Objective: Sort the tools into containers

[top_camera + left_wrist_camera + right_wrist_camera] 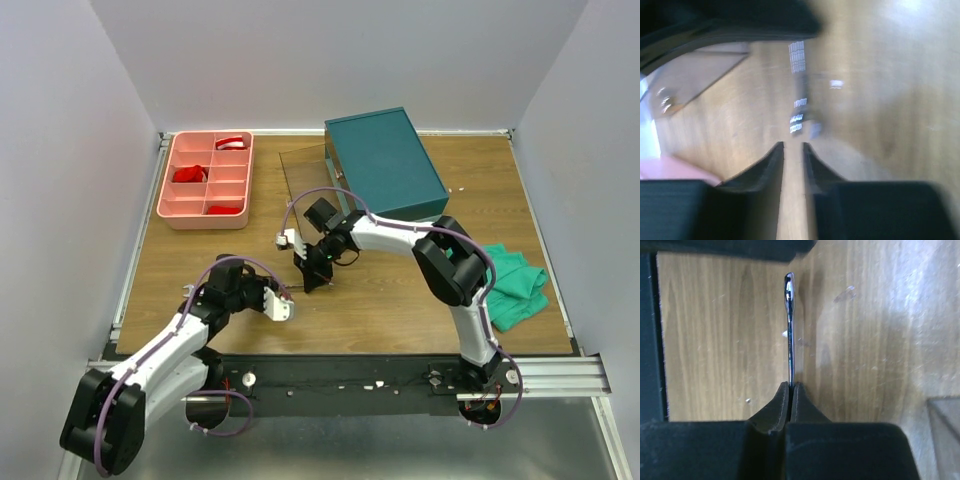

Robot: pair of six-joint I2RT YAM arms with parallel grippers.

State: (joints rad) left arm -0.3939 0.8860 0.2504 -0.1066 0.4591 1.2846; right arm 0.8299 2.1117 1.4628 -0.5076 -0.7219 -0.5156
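My right gripper (pixel 790 385) is shut on a thin silver wrench (pixel 789 325), seen edge-on and pointing away over the wood table. In the top view this gripper (pixel 312 278) is at mid-table, in front of the clear tray (pixel 303 172) and the teal box (pixel 386 163). My left gripper (pixel 283 305) is just to its near left. Its jaws (pixel 792 146) stand a narrow gap apart with only bare wood between them; that view is blurred. A small silver piece (pixel 188 291), perhaps the other wrench, lies by my left arm. The pink divided tray (pixel 170 205) is at back left. No hammers show.
A green cloth (pixel 512 285) lies at the right, beside my right arm. The pink tray holds red items (pixel 188 174). White walls close in the table on three sides. A rail runs along the near edge.
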